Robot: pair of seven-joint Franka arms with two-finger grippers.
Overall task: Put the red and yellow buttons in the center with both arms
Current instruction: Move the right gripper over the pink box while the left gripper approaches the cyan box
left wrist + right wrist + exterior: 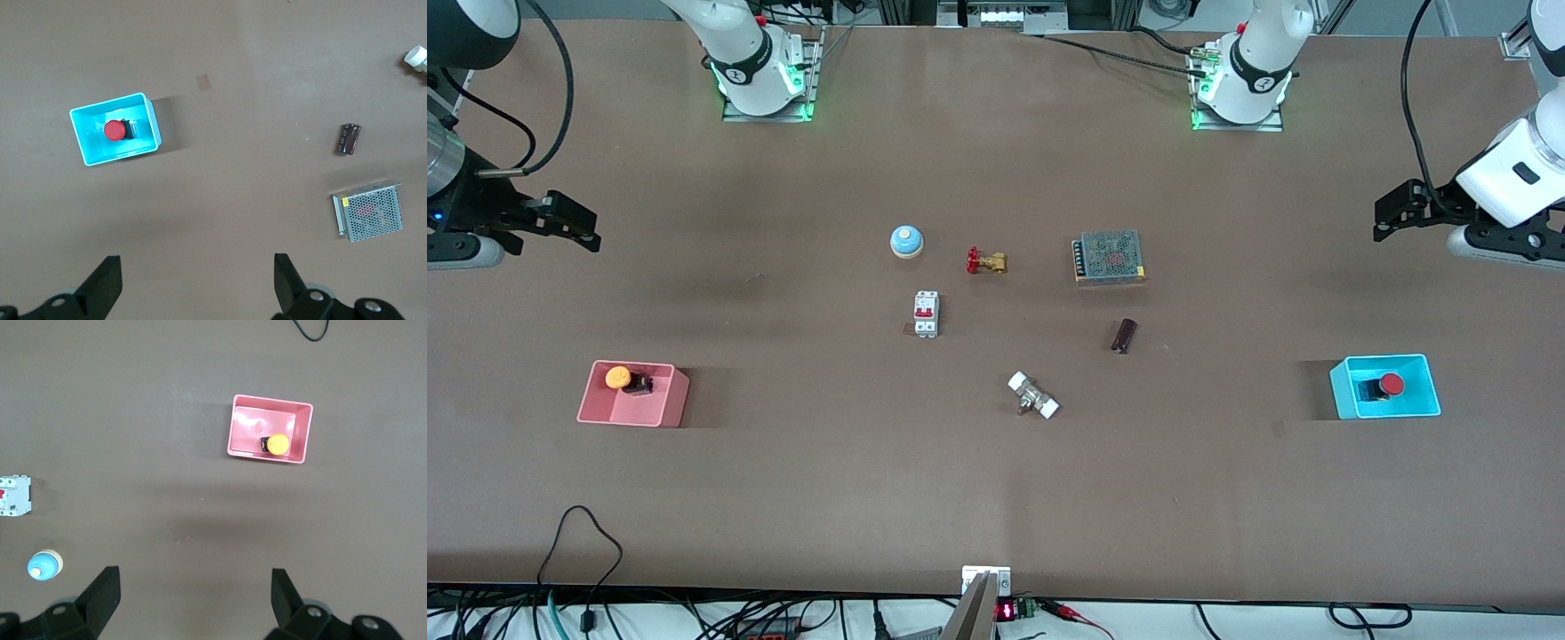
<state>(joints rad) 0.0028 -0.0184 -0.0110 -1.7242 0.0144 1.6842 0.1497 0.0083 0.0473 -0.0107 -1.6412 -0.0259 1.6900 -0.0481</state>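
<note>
Left claw (1392, 213): fingers spread wide, holding nothing, raised at the right edge of the front frame. Right claw (574, 224): equally wide, holding nothing, raised at the left edge. Red button (1391, 385): round red cap on what appears to be a black base, inside the cyan bin (1424, 404), right of frame. Yellow button (619, 378): yellow-orange cap, black base, inside the pink bin (596, 409), left of frame. Bench (996, 498) centre carries neither button.

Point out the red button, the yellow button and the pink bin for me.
red button (1392, 385), front view, on its round red cap.
yellow button (618, 378), front view, on its yellow-orange cap.
pink bin (673, 400), front view, on its side wall.
</note>
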